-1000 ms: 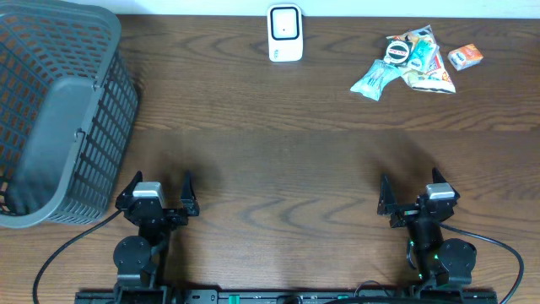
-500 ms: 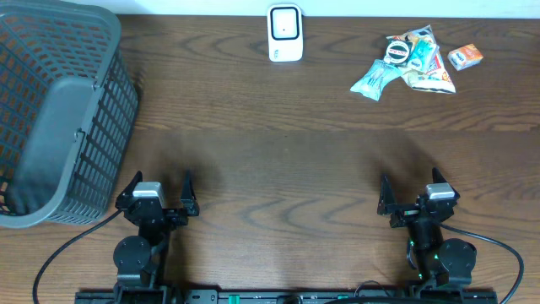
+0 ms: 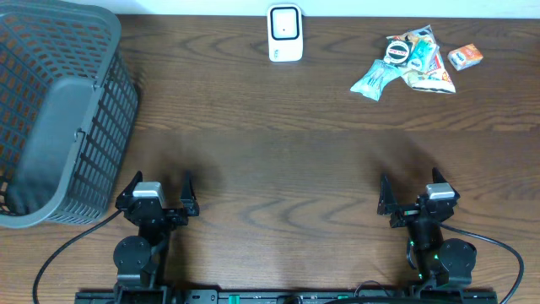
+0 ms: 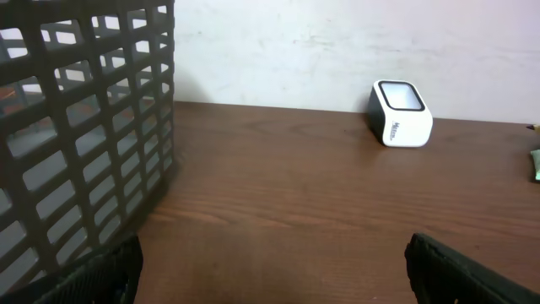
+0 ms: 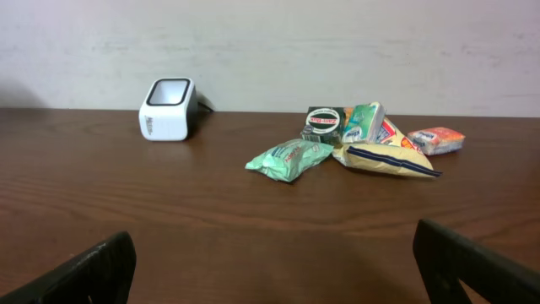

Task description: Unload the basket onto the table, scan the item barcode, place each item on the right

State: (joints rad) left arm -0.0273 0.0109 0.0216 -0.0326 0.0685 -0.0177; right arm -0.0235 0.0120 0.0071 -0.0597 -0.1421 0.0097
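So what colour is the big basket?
The basket is dark grey, clearest in the overhead view.

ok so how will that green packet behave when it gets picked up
The green packet looks like a crinkled film pouch, so it will probably flex and droop rather than stay stiff. Its wrapper looks glossy, so it may slip in a light pinch. It lies flat on the table, so it seems unlikely to roll.
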